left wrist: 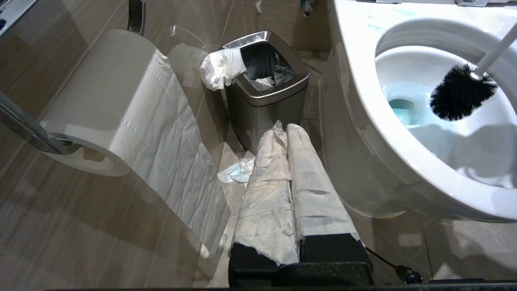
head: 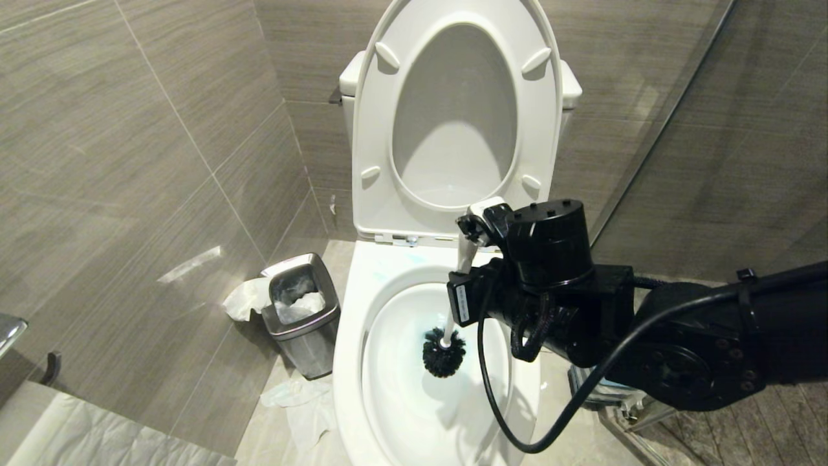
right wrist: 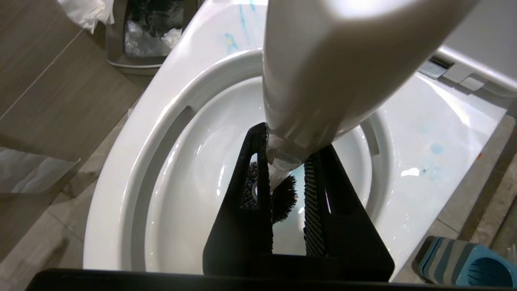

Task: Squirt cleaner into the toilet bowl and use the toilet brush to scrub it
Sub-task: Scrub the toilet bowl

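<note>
The white toilet bowl [head: 349, 336] stands with seat and lid raised. My right gripper [head: 474, 232] reaches in from the right and is shut on the white handle [right wrist: 323, 60] of the toilet brush. Its black bristle head [head: 443, 353] hangs low inside the basin, just above the blue-tinted water [left wrist: 404, 109]; whether it touches the wall I cannot tell. The handle passes between the black fingers [right wrist: 319, 202], with the brush head [right wrist: 284, 198] visible beyond them. Blue streaks mark the rim [right wrist: 238, 24]. My left gripper [left wrist: 285, 128], its fingers wrapped in white, sits shut and empty beside the bowl [left wrist: 363, 105].
A small steel bin [head: 301, 310] with tissue hanging over its edge stands left of the toilet, and crumpled tissue [head: 291, 395] lies on the floor. A toilet-paper roll [left wrist: 105, 105] hangs on the left wall. The blue-and-grey striped holder [right wrist: 464, 262] sits right of the bowl.
</note>
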